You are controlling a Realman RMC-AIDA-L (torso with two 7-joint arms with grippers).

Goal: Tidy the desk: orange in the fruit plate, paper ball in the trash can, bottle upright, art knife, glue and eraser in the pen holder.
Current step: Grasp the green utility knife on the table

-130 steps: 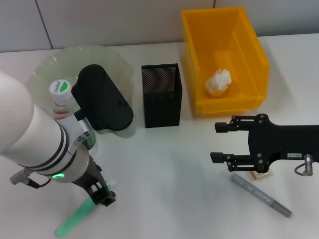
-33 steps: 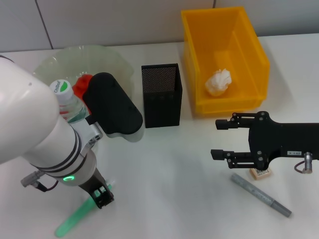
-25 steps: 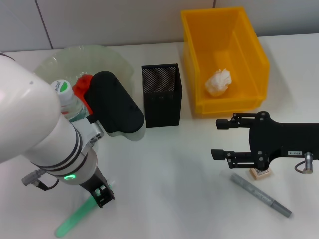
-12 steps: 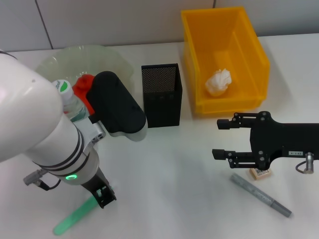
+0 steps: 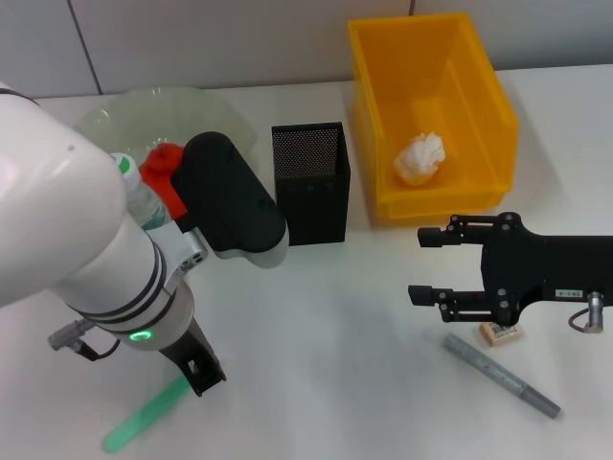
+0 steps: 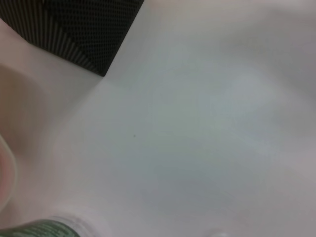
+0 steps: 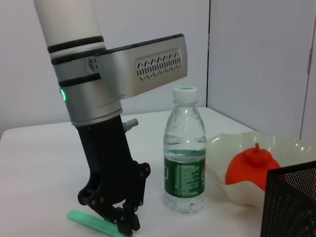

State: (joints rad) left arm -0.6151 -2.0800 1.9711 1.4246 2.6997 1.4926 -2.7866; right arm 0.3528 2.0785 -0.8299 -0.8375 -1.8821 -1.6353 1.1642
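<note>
— Where's the left gripper [image 7: 123,217]?
— Low over the green art knife [image 5: 144,417] on the bench [image 5: 326,326]; fingers near-closed, I can't tell whether it grips.

— And the right gripper [image 5: 421,266]?
— Spread wide, empty, beside the eraser [image 5: 502,333] and grey pen [image 5: 500,374].

— Farther back?
— Bottle [image 7: 184,170] upright, orange [image 5: 163,165] in the fruit plate [image 5: 144,115], pen holder [image 5: 310,182], paper ball [image 5: 420,157] in the trash can [image 5: 436,57].

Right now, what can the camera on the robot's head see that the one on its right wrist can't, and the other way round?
Only the head view shows the yellow bin with the paper ball, the grey pen, the eraser and the right gripper. Only the right wrist view shows the whole upright bottle. Both show the orange, black holder, green stick and left gripper.
</note>
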